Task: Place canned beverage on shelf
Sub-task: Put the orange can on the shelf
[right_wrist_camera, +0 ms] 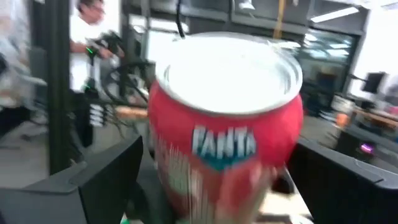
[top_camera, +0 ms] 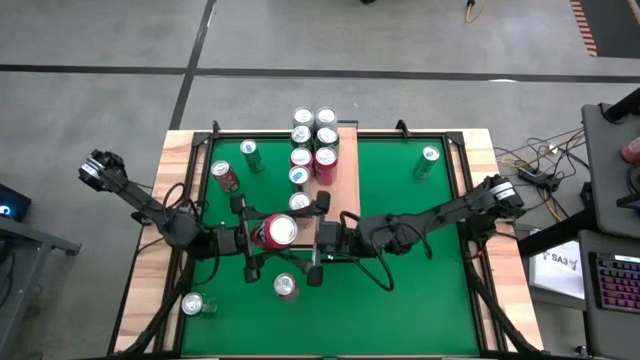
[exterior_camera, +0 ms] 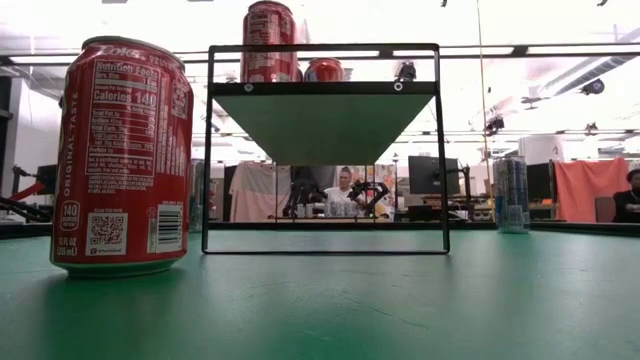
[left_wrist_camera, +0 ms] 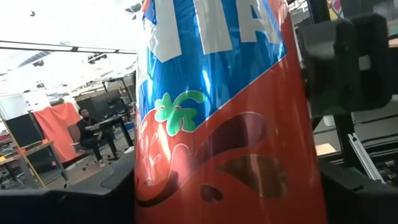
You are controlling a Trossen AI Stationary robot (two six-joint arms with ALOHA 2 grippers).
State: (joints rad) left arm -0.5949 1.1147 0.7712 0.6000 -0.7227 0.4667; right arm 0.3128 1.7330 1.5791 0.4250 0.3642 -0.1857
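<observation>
A red and blue Fanta can (top_camera: pixel 280 231) hangs above the green table, just in front of the shelf's near end. My left gripper (top_camera: pixel 262 238) reaches in from the left and is shut on it. My right gripper (top_camera: pixel 300 240) comes from the right and is open. Its fingers (right_wrist_camera: pixel 106 180) stand on either side of the can (right_wrist_camera: pixel 227 137); whether they touch it I cannot tell. The shelf (top_camera: pixel 345 170) is a reddish wooden board on a dark frame (exterior_camera: pixel 325 150). Several cans stand on it in a double row. My left gripper pinches the can's side wall (left_wrist_camera: pixel 149 199) between its two fingers (left_wrist_camera: pixel 62 205), which come in roughly level from the table's left. The can is lifted clear of the table. It is tilted, with its top leaning toward the table's right.
On the green surface stand a red cola can (top_camera: pixel 285 287) near the front, a can (top_camera: pixel 195 305) at the front left, a green can (top_camera: pixel 249 152) and a red can (top_camera: pixel 225 177) left of the shelf, and a green can (top_camera: pixel 428 160) at the far right.
</observation>
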